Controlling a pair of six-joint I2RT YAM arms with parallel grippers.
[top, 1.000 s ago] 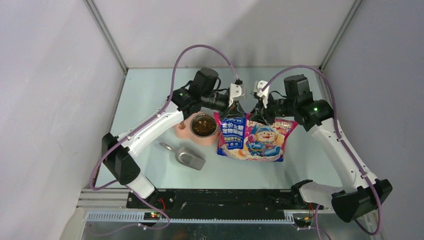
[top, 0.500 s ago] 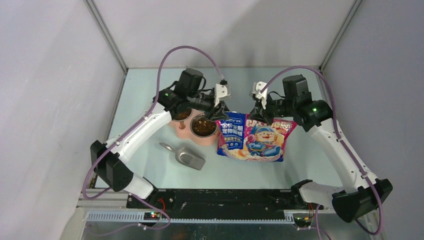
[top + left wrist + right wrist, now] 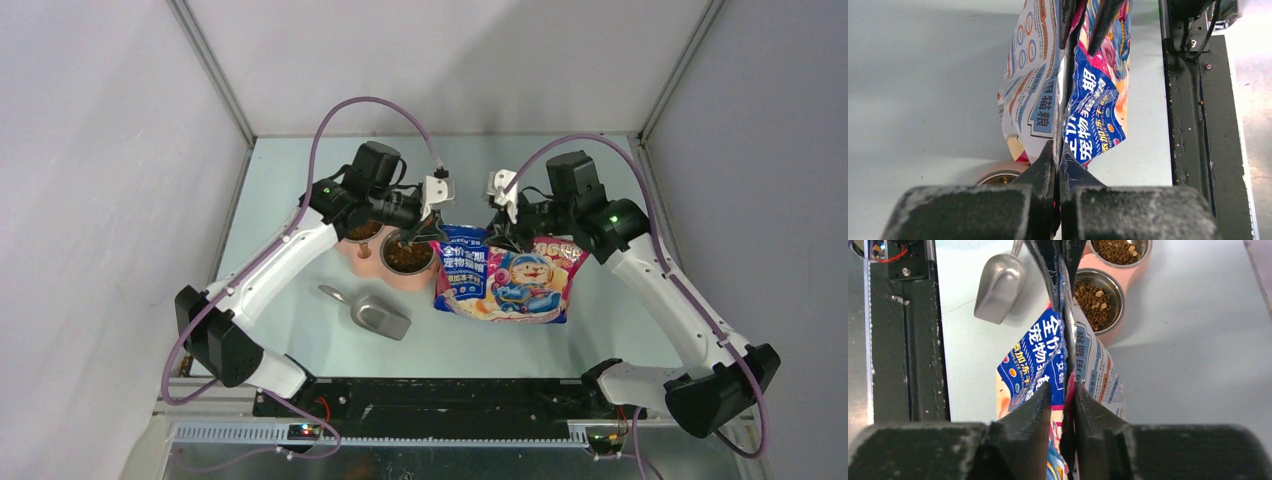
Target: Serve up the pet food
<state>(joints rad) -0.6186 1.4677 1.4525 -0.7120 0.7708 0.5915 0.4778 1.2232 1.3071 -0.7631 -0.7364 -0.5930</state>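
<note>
One counter (image 3: 300, 190), pale blue-green, smooth and matte. On it, a bag (image 3: 510, 280) of glossy, crinkled film printed in blue and pink with a cartoon figure; its top edge is drawn up into a flat seam between both claws. Just left of the bag, a pink feeder (image 3: 366, 262), rounded, moulded and plastic-looking, with two round steel bowls set in it. Near it, toward the arm bases, a grey metal scoop (image 3: 375, 315), deep-bellied with a short handle, lying apart from the feeder.

Left claw (image 3: 1057, 152): dark fingers pressed together on the bag's top edge, film pinched between them. Right claw (image 3: 1063, 390): fingers a narrow gap apart, with the bag's edge in the gap; whether they press it, cannot tell.

Pet food (image 3: 1095, 297): small dark-brown pellets, with a few paler ones, heaped loose in both bowls.
</note>
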